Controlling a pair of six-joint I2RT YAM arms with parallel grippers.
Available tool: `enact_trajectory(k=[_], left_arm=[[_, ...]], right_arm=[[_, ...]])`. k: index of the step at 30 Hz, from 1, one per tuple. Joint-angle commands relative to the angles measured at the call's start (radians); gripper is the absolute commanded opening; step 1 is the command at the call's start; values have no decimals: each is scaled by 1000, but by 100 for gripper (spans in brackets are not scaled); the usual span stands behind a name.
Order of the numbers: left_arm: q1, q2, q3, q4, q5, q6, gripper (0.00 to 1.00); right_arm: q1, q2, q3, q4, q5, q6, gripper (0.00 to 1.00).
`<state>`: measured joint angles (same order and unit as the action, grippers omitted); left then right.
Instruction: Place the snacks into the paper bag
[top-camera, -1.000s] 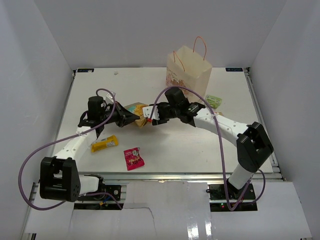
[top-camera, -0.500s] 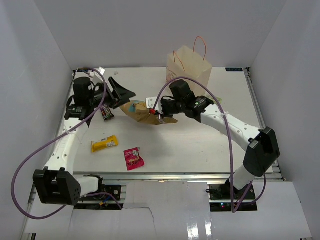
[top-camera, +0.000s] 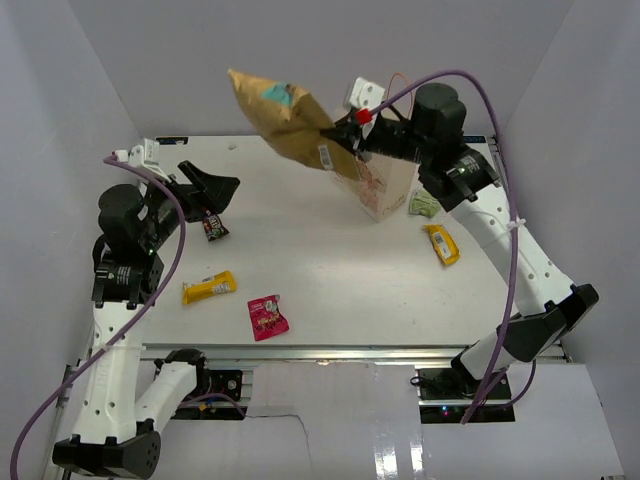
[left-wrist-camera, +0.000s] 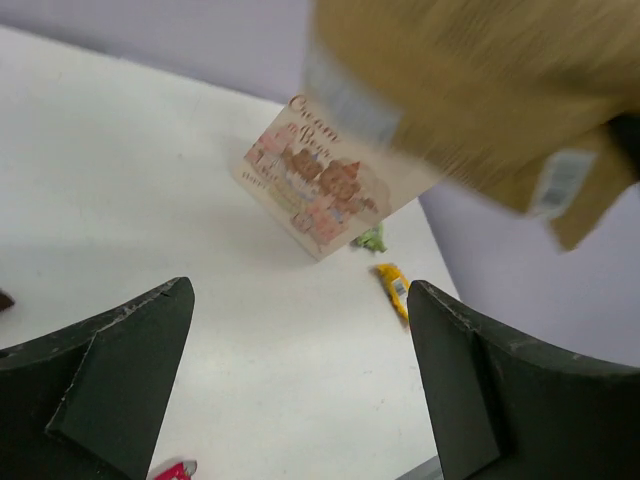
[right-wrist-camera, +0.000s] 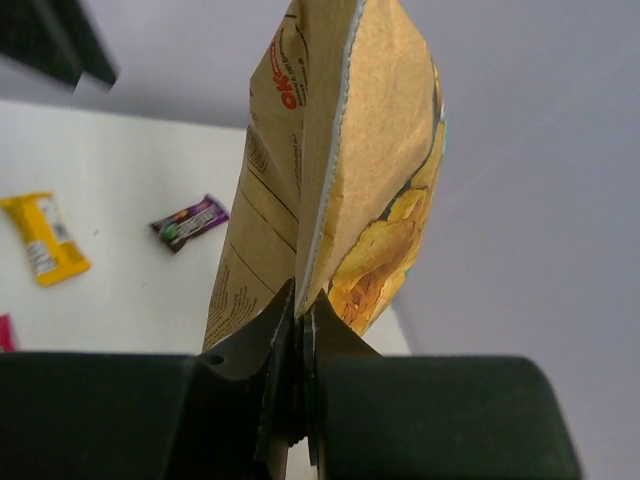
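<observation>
While the right gripper (top-camera: 350, 142) is clamped flat on one crimped end seam of the chip bag (top-camera: 285, 115), the step in hand is judged to be the carry to the paper bag (top-camera: 388, 188). The chip bag juts out ahead of the fingers, high above the table (top-camera: 330, 262). The paper bag stands upright just beneath the gripper, its mouth hidden by the wrist.

To do this well, the free end should probably be swung downward under the fingers and centred over the mouth. It should enter narrow end first, clear of the cord handles (top-camera: 400, 85), with release only once most of it is inside. A light paper bag may tip if its rim is struck.

The left gripper (top-camera: 222, 186) has its jaws apart and holds nothing. A purple packet (top-camera: 213, 227) lies just below it, with a yellow packet (top-camera: 209, 289) and a magenta packet (top-camera: 267, 316) further toward its base. An orange-yellow packet (top-camera: 442, 243) and a green packet (top-camera: 424, 203) lie below the right forearm.

The chip bag (right-wrist-camera: 345, 170) is puffed and yellow-tan, with pictured chips, a teal patch and a white label. The paper bag (left-wrist-camera: 310, 190) is pale cream with a pinkish printed picture.
</observation>
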<state>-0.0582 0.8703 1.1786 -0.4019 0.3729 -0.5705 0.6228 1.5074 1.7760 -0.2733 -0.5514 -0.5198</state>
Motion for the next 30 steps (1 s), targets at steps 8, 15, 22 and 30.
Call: enact_trajectory(k=[8,15,22,30], left_arm=[[1,-93,-203,-29,-65,-31,98],[0,-100,-249,-23,-62,-35,98],[1,-116,-304,-12,-52,-46,98],[1,-123,-341,-2,-42,-49,98]], right_arm=[[-182,42,307,246,36,170,8],[-293,11,248,246,25,181,8],[-406,-55,116,243,16,205,8],[-479,-82,54,178,-79,282,8]])
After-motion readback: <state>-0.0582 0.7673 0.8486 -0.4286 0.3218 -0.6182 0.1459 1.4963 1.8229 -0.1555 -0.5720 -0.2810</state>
